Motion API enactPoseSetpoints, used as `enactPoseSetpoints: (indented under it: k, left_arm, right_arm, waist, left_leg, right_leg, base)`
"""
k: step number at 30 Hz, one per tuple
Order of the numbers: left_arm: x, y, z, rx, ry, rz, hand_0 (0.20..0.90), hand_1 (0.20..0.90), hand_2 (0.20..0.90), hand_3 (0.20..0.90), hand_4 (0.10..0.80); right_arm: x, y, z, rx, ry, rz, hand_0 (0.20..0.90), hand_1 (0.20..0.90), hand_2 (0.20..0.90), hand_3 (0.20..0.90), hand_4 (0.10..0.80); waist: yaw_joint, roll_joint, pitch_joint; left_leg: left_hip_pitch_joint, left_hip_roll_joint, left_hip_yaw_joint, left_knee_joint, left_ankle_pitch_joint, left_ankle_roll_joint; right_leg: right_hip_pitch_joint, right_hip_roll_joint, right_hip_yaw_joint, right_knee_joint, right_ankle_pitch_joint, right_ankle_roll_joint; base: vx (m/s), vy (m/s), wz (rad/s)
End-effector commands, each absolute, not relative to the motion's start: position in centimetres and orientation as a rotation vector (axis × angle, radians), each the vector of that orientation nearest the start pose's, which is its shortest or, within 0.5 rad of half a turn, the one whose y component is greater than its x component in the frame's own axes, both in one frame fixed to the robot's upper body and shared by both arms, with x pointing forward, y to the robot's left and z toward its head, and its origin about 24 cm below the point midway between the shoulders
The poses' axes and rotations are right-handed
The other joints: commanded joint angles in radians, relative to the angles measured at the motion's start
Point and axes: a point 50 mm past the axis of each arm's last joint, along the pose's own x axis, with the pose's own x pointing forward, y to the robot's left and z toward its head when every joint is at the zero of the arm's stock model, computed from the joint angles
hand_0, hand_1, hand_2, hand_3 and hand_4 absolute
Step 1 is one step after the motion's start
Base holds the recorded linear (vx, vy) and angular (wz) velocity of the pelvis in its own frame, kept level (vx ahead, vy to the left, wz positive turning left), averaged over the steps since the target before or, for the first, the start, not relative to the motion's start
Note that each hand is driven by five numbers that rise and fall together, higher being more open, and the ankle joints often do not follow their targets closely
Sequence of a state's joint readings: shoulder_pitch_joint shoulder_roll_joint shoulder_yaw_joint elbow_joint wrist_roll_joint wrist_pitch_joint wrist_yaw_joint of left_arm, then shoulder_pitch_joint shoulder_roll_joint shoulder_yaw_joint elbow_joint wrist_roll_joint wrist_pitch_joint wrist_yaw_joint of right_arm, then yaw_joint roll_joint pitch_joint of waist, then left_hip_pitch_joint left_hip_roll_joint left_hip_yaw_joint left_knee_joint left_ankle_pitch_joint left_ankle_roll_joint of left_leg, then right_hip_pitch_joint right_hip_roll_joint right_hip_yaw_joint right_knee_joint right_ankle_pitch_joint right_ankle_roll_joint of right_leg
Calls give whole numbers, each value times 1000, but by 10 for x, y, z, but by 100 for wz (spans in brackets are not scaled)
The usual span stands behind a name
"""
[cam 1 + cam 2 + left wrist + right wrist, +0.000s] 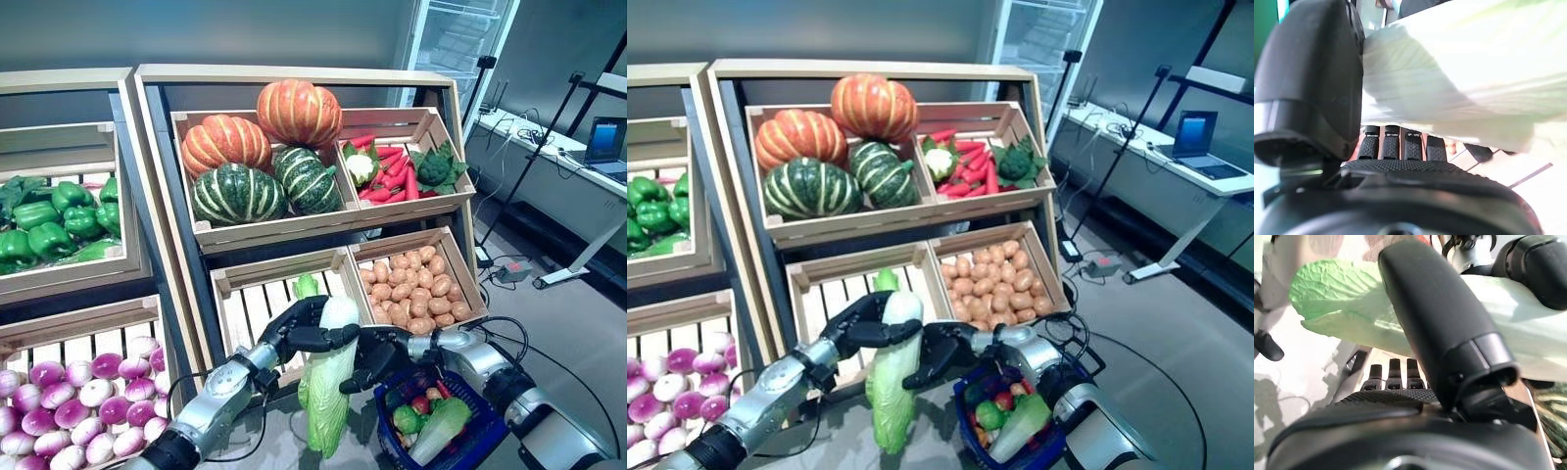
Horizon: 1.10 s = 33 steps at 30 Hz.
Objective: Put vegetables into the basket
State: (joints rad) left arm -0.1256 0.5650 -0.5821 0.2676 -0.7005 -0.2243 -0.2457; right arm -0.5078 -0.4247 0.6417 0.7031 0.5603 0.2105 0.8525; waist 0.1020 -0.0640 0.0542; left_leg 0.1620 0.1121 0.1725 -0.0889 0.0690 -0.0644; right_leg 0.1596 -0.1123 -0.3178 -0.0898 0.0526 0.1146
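Beside the blue basket (468, 446), the left hand (299, 328) curls its fingers around one napa cabbage (328, 387).

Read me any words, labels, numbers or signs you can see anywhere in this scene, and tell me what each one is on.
There is no readable text.
The wooden crates carry no labels or price signs.
The blue basket shows no print.
The cabbage held in the left hand bears no sticker.
The laptop screen is too small to read.
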Motion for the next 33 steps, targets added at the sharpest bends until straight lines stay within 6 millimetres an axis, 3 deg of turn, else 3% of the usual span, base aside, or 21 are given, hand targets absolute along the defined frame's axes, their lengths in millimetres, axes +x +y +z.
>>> enactPoseSetpoints:
  k: [1,2,3,11,24,31,32,33]
  left_arm:
    - [252,38,122,-428,-388,-1007,300,300,300,300,400]
    - [251,38,121,-430,-387,-1005,300,300,300,300,400]
    - [250,39,121,-433,-386,-1004,300,300,300,300,400]
    - [250,41,118,-444,-385,-997,300,300,300,300,400]
    - [253,44,118,-430,-390,-963,300,300,300,300,400]
    - [256,52,115,-395,-381,-924,300,300,300,300,400]
    - [256,54,114,-380,-376,-917,646,646,646,646,631]
    - [256,55,113,-374,-374,-915,815,815,815,815,744]
  right_arm:
    - [304,-18,63,339,323,1421,900,900,900,900,800]
    - [303,-16,64,381,320,1423,625,625,625,625,616]
    - [301,-14,65,439,305,1412,300,300,300,300,400]
    - [293,-5,75,733,224,1398,300,300,300,300,400]
    - [297,-17,67,714,237,1286,300,300,300,300,400]
    - [303,-45,55,706,248,1140,300,300,300,300,400]
    - [304,-50,52,701,253,1116,300,300,300,300,400]
    - [304,-53,51,698,255,1106,300,300,300,300,400]
  waist:
    - [18,4,-10]
    - [18,6,-12]
    - [18,8,-13]
    - [13,20,-17]
    - [-2,25,-22]
    - [-14,23,-27]
    - [-16,23,-27]
    - [-17,23,-27]
  left_leg:
    - [-2,-60,-24,2,-100,38]
    - [-2,-61,-24,2,-100,38]
    - [-2,-61,-25,2,-101,38]
    - [1,-61,-25,2,-102,38]
    - [6,-56,-10,2,-103,37]
    - [11,-54,-2,2,-106,37]
    - [11,-54,1,2,-106,37]
    - [11,-54,2,2,-106,38]
  right_leg:
    - [25,-7,-22,3,-25,-36]
    - [25,-7,-22,3,-26,-35]
    - [25,-8,-23,3,-27,-35]
    - [28,-9,-26,3,-30,-32]
    - [27,-8,-23,3,-31,-34]
    - [26,-5,-20,3,-30,-32]
    - [26,-5,-19,3,-30,-31]
    - [25,-5,-19,3,-29,-31]
  base:
    - [0,0,0]
    - [0,0,0]
    - [0,0,0]
    - [-1,2,1]
    - [0,1,0]
    - [0,0,0]
    - [0,0,0]
    - [0,0,0]
